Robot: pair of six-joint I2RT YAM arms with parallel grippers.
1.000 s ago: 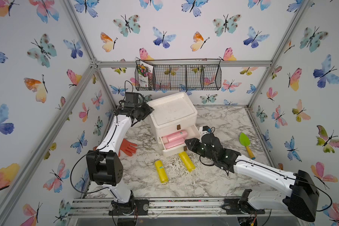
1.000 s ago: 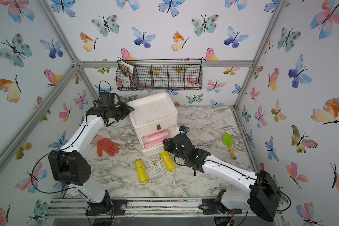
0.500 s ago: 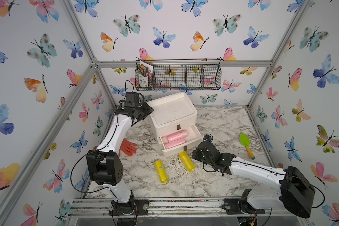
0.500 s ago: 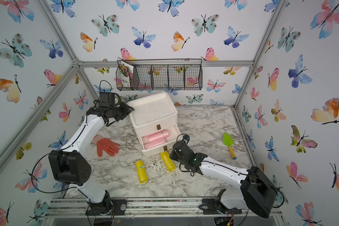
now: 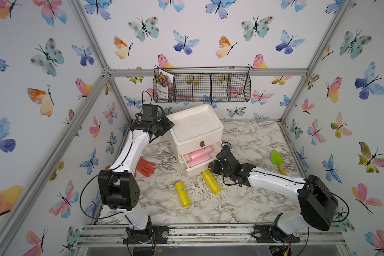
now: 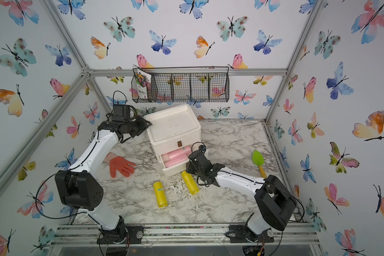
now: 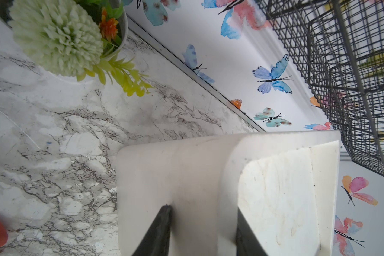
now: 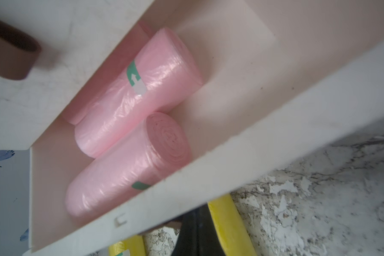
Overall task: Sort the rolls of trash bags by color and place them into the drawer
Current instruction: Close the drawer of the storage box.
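Note:
The white cabinet [image 5: 195, 126] stands at the back with its lower drawer [image 5: 197, 171] pulled out. Three pink rolls [image 5: 196, 156] lie in it; in the right wrist view two pink rolls [image 8: 142, 88] show fully and one sits behind. Two yellow rolls lie on the table in front: one [image 5: 183, 194] apart, one [image 5: 211, 182] by the drawer's front. My right gripper [image 5: 212, 166] is shut, low against the drawer's front right corner beside that yellow roll [image 8: 228, 226]. My left gripper [image 7: 203, 209] is part open at the cabinet's top left rim [image 7: 186, 172].
An orange glove [image 5: 144, 167] lies left of the cabinet and a green trowel [image 5: 277, 158] at the right. A wire basket [image 5: 202, 87] hangs on the back wall above the cabinet. A potted green flower [image 7: 60, 33] stands behind the cabinet's left side.
My right arm has sunk lower and its gripper has closed fully, coming to the drawer's front corner. The left arm and the rolls stay as they were, but the drawer has slid in a little.

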